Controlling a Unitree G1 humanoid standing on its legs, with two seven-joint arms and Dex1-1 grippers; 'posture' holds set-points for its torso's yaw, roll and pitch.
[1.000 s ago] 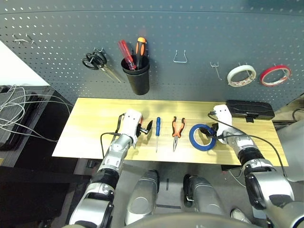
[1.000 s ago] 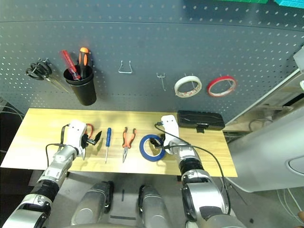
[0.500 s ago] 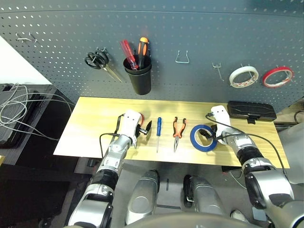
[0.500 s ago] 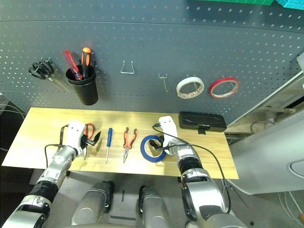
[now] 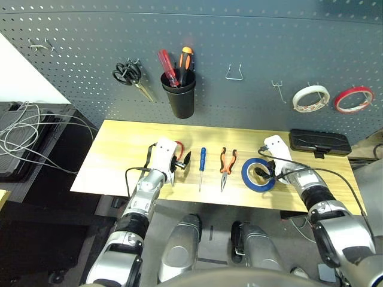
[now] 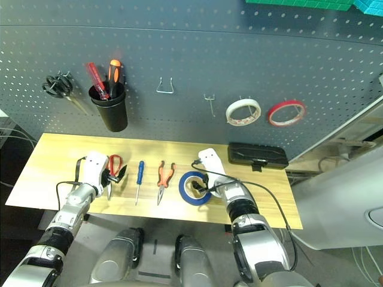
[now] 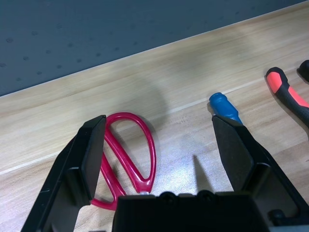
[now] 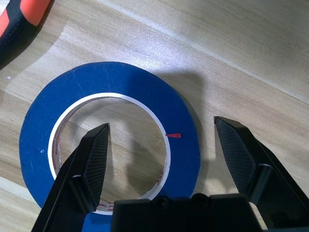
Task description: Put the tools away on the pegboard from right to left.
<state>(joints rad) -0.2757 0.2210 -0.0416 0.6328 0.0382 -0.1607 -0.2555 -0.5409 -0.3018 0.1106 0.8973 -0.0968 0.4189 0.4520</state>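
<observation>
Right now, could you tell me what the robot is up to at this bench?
It is about to hang tools on the pegboard. Its open right gripper straddles one side of the blue tape ring, one finger inside the hole, not yet closed. The open left gripper hovers by the red-handled scissors. The screwdriver and pliers lie untouched between.

scissors [image 6: 115, 164], screwdriver [image 6: 139, 180], pliers [image 6: 162, 181], tape ring [image 6: 195, 187] lie left-to-right on table [image 6: 54, 156].
</observation>
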